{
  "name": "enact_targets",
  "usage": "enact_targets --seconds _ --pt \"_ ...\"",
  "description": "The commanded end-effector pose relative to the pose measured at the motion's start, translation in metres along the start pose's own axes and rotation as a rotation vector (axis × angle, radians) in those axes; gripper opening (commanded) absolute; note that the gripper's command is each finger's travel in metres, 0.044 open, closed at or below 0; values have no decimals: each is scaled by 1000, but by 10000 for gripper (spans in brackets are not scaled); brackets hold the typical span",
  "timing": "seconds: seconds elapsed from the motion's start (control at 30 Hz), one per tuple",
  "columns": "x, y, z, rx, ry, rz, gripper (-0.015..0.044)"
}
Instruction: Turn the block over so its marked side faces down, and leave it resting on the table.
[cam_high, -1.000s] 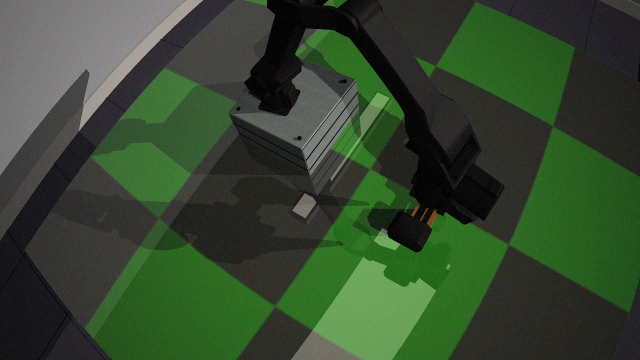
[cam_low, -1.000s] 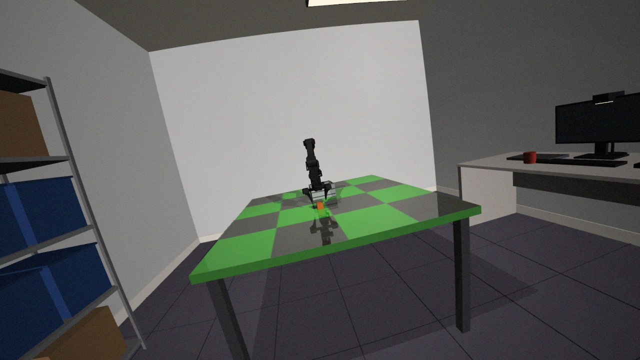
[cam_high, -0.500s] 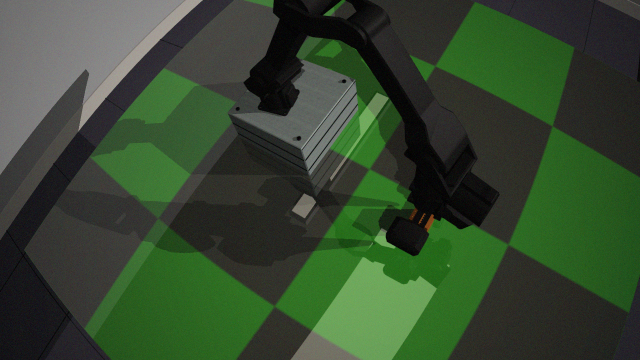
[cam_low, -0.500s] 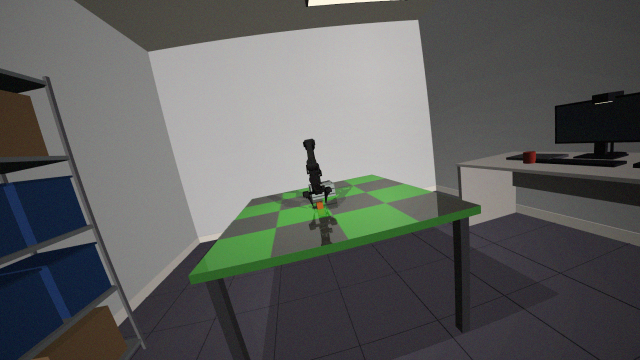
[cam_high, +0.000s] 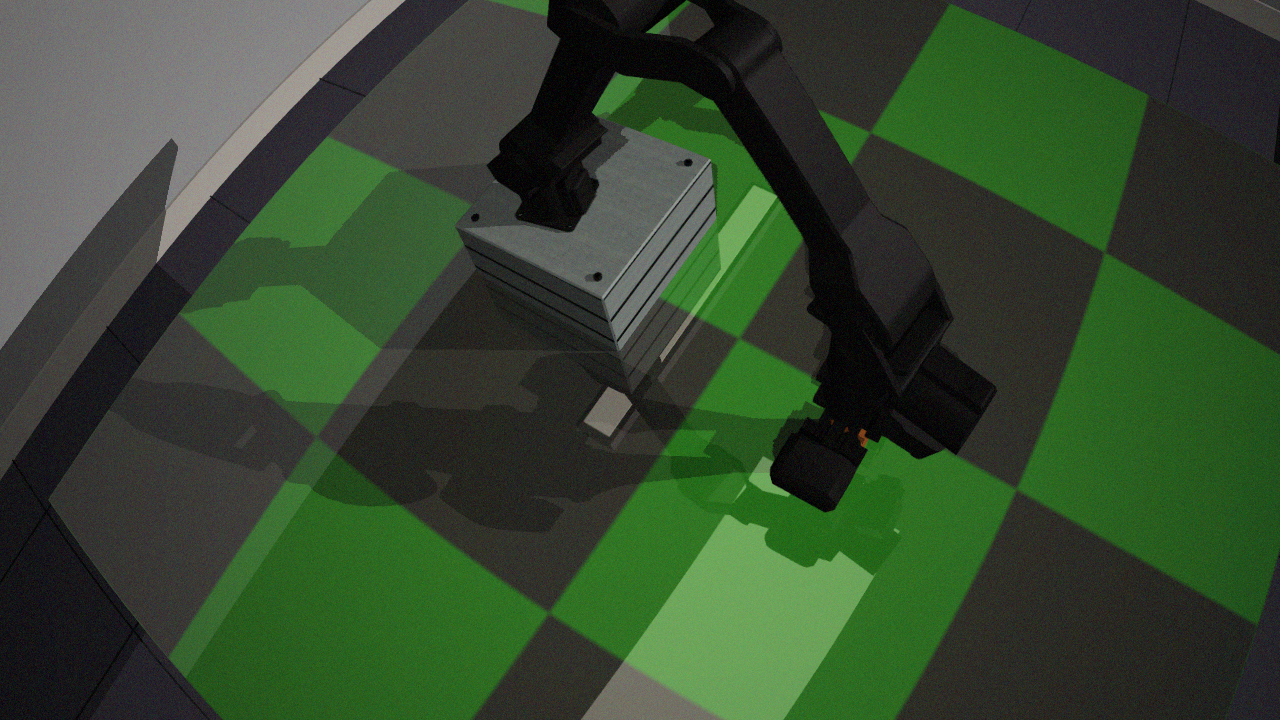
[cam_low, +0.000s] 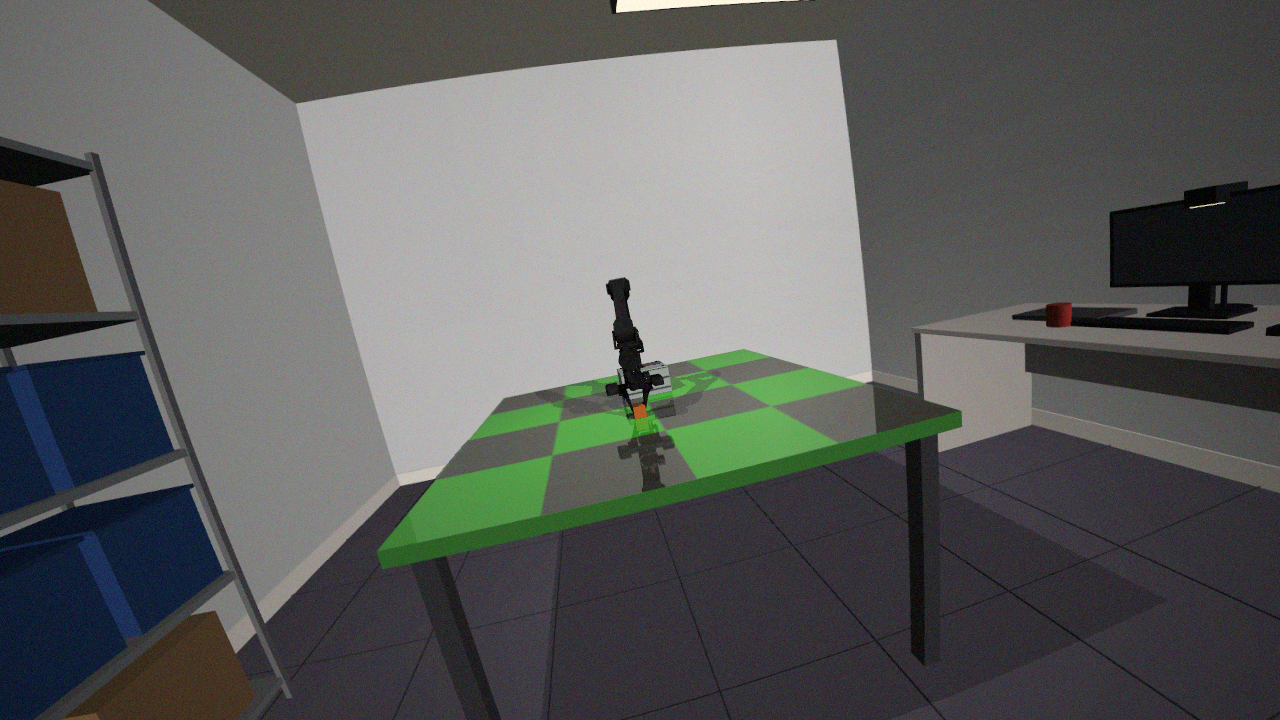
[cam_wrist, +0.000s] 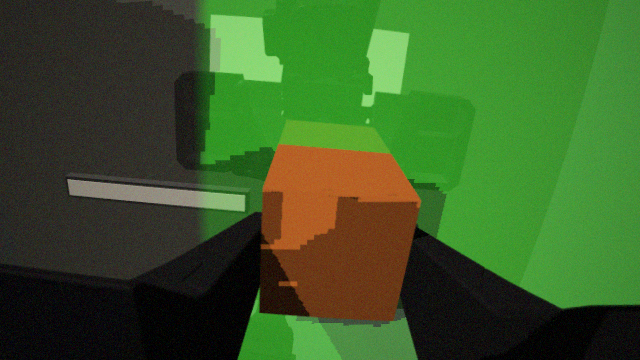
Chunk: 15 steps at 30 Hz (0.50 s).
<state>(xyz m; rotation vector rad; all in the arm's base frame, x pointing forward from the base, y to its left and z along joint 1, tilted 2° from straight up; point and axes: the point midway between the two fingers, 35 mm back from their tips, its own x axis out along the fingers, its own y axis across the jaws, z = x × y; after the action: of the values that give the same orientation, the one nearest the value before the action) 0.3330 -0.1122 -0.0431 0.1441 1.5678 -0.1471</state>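
Note:
The orange block (cam_high: 862, 437) (cam_low: 639, 411) (cam_wrist: 345, 270) is between my fingers. It appears to stand on the green and grey chequered table (cam_high: 429, 573) (cam_low: 751, 447). In the wrist view its sides are plain orange, partly in shadow, and a yellow-green reflection lies beyond its far edge. I see no mark on the faces that show; the underside is hidden. My gripper (cam_wrist: 332, 231) points down at the block and is shut on it, one finger against its left side and one against its right. In the top view the near finger hides most of the block.
The arm's base stands on a grey layered plinth (cam_high: 644, 205) behind the block. Pale patches of light and dark arm shadows cross the glossy table. A shelf with blue bins (cam_low: 80, 429) stands left of the table, and a desk (cam_low: 975, 335) with a red mug (cam_low: 1058, 314) stands right.

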Motion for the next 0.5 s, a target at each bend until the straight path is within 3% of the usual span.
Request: enact_targets --seconds 0.0,0.33,0.4,0.47 --pt "1 0 0 2 0 -2 124" --pt "-1 0 0 2 0 -2 38" --pt "-11 0 0 2 0 -2 0" --pt "-24 0 0 2 0 -2 0"
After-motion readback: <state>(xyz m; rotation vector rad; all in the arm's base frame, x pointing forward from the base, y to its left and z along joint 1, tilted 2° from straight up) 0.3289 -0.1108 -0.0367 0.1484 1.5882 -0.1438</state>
